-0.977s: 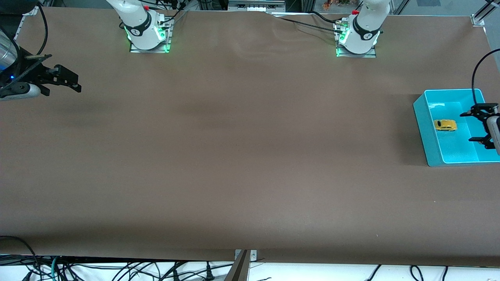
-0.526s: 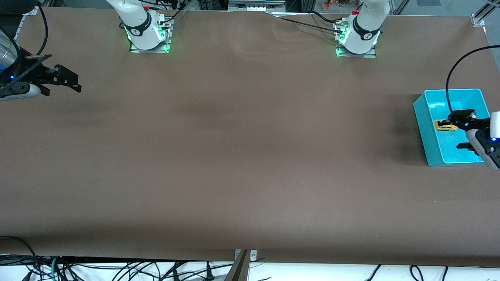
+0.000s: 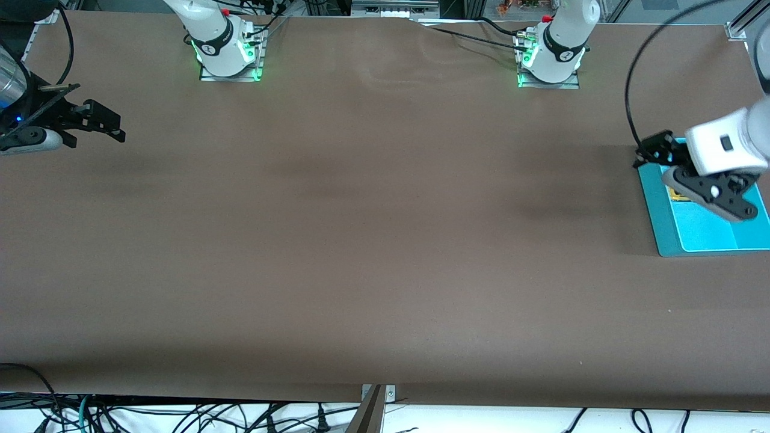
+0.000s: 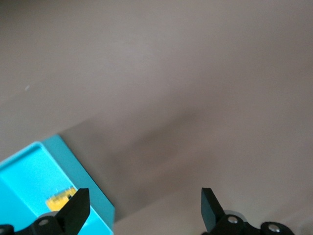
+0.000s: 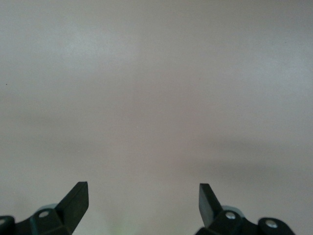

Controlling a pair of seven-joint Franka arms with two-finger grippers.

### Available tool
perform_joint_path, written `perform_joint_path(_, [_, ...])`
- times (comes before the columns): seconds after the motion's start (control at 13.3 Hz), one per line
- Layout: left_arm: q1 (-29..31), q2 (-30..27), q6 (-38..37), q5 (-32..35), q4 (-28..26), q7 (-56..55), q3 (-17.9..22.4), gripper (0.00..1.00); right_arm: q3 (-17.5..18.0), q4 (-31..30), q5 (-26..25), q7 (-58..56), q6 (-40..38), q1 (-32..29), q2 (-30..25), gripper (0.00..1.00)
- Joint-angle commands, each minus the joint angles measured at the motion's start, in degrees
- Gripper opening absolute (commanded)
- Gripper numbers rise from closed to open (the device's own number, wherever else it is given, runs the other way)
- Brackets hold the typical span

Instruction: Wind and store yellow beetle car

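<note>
The yellow beetle car [image 4: 60, 199] lies in the teal bin [image 3: 662, 222] at the left arm's end of the bench [image 3: 361, 240]; the left gripper [image 4: 142, 208] hangs over the bin's edge, jaws wide, empty; the right gripper [image 3: 99, 123] waits at the right arm's end, jaws wide, empty.

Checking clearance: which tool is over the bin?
The left tool, open above the teal bin holding the yellow beetle car. The right tool waits open over bare table.

Yellow beetle car [image 4: 59, 199]: tiny, bright yellow; lying inside teal bin [image 4: 29, 171]; mostly hidden.
</note>
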Motion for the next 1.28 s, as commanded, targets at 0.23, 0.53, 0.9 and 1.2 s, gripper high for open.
perform_joint_path(0.23, [-9.3, -13.7, 17.6, -1.5, -18.5, -11.3, 11.7, 1.00, 0.2, 1.6, -0.3, 0.8, -1.4, -0.2, 0.4, 1.00])
perform_joint_path(0.53, [-10.4, -12.9, 13.8, -1.8, -17.1, -10.9, 13.0, 1.00, 0.2, 1.5, -0.3, 0.9, -1.4, -0.2, 0.5, 1.00])
perform_joint_path(0.9, [-10.4, -12.0, 13.9, -1.8, -16.8, -10.8, 13.0, 1.00, 0.2, 1.5, -0.2, 0.9, -1.5, -0.3, 0.5, 1.00])
perform_joint_path(1.2, [-10.2, -11.4, 13.9, -1.8, -16.3, -10.8, 13.0, 1.00, 0.2, 1.6, -0.2, 0.9, -1.4, -0.3, 0.5, 1.00])
